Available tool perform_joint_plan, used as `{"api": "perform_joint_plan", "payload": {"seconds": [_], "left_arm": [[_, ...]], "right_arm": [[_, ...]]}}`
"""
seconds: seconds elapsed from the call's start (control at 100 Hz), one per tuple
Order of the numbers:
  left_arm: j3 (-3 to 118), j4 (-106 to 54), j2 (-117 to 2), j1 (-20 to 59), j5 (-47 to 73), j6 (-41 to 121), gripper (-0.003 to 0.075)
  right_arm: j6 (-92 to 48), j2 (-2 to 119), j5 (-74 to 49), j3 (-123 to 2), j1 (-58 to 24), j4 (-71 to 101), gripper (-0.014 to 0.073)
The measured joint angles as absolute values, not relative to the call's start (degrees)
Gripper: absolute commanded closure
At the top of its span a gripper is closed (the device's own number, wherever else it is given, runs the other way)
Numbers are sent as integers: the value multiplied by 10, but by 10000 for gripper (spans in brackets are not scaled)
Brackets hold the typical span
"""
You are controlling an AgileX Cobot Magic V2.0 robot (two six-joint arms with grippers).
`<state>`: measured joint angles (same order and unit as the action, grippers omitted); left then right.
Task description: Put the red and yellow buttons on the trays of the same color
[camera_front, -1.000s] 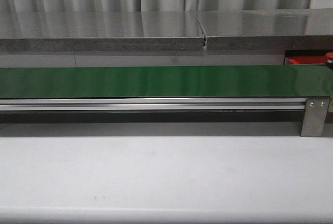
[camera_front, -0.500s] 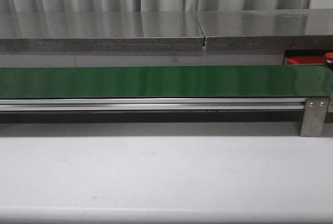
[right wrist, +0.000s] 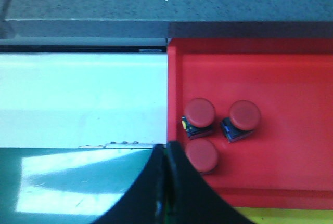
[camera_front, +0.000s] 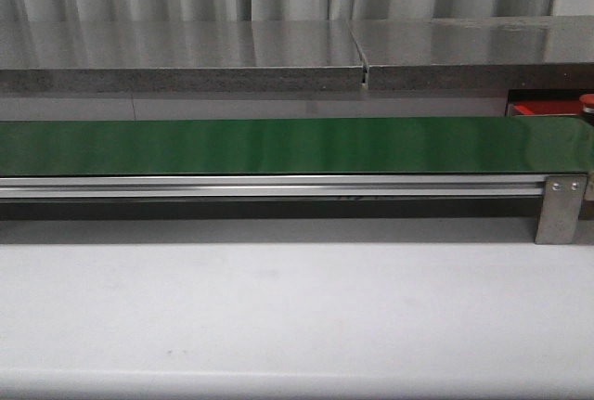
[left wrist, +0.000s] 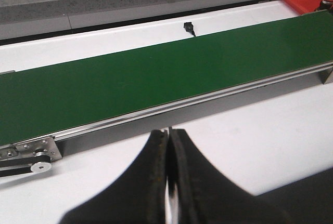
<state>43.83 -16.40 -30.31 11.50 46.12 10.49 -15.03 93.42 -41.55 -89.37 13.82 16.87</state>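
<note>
In the right wrist view, three red buttons [right wrist: 200,112] [right wrist: 244,114] [right wrist: 201,155] lie close together in the red tray [right wrist: 291,73]. My right gripper [right wrist: 166,148] is shut and empty, hanging over the tray's wall where it meets the green belt [right wrist: 78,182]. A yellow strip [right wrist: 283,216] shows on the near side of the red tray; I cannot tell what it is. No yellow button is in view. My left gripper [left wrist: 167,133] is shut and empty above the white table, on the near side of the belt [left wrist: 156,73]. The front view shows only a corner of the red tray [camera_front: 543,106] at far right.
The long green belt [camera_front: 278,145] crosses the table on a metal rail [camera_front: 278,187] with a bracket [camera_front: 561,210] at its right end. A grey stone ledge [camera_front: 186,57] runs behind it. A small black part [left wrist: 189,27] sits on the table beyond the belt.
</note>
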Motion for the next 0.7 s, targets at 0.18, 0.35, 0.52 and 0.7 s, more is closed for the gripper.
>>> {"api": "perform_joint_plan", "payload": {"seconds": [0.18, 0.35, 0.52, 0.7], "left_arm": [[438, -164, -303, 115, 461, 105, 741], [438, -164, -303, 115, 461, 105, 741], [438, -164, -303, 115, 461, 105, 741], [438, -164, -303, 115, 461, 105, 741]], "right_arm": [[-150, 851, -400, -829, 107, 169, 712], [-150, 770, -386, -754, 90, 163, 712], [-150, 683, -375, -675, 85, 156, 712], [-159, 582, -360, -584, 85, 148, 712]]}}
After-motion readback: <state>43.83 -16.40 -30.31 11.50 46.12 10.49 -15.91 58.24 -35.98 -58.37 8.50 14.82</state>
